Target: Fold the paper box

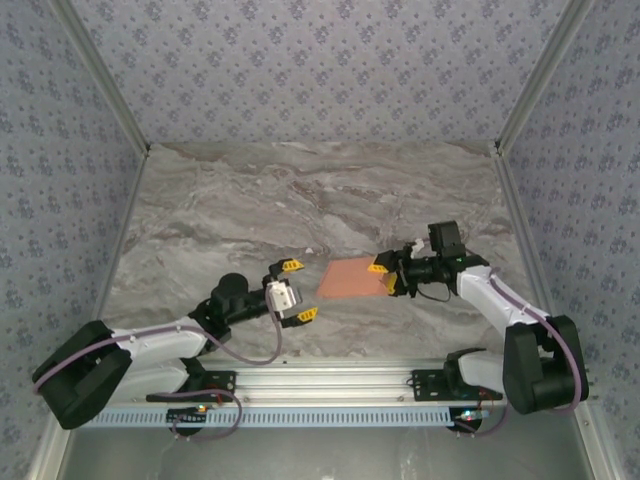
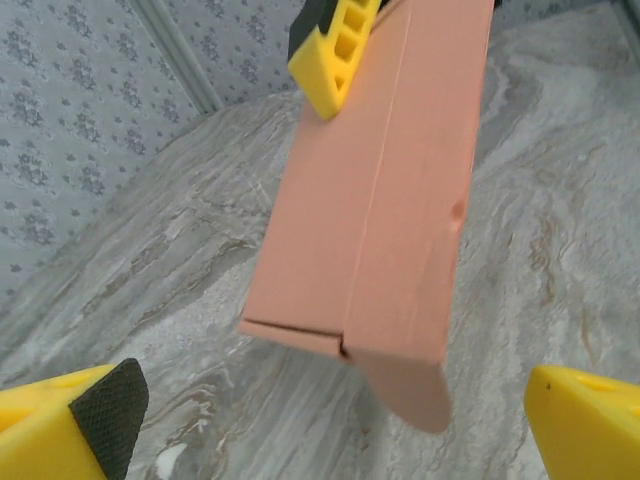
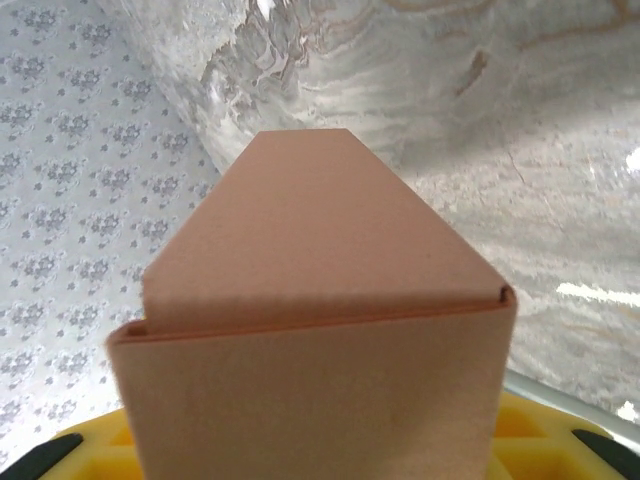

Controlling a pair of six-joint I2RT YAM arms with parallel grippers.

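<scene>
The paper box (image 1: 350,278) is a small flat orange-salmon rectangle held just above the marble table (image 1: 300,200), right of centre. My right gripper (image 1: 385,279) is shut on its right end. In the right wrist view the box (image 3: 320,330) rises between the yellow fingers (image 3: 545,440), its far end tapering away. My left gripper (image 1: 298,291) stands open just left of the box, not touching it. In the left wrist view the box (image 2: 380,200) hangs tilted, a rounded flap (image 2: 410,390) loose at its near end, with the left fingers (image 2: 90,420) spread wide on either side.
Patterned walls close in the table on three sides, with metal posts at the back corners (image 1: 497,148). An aluminium rail (image 1: 330,380) carrying both arm bases runs along the near edge. Bare marble stretches behind the box.
</scene>
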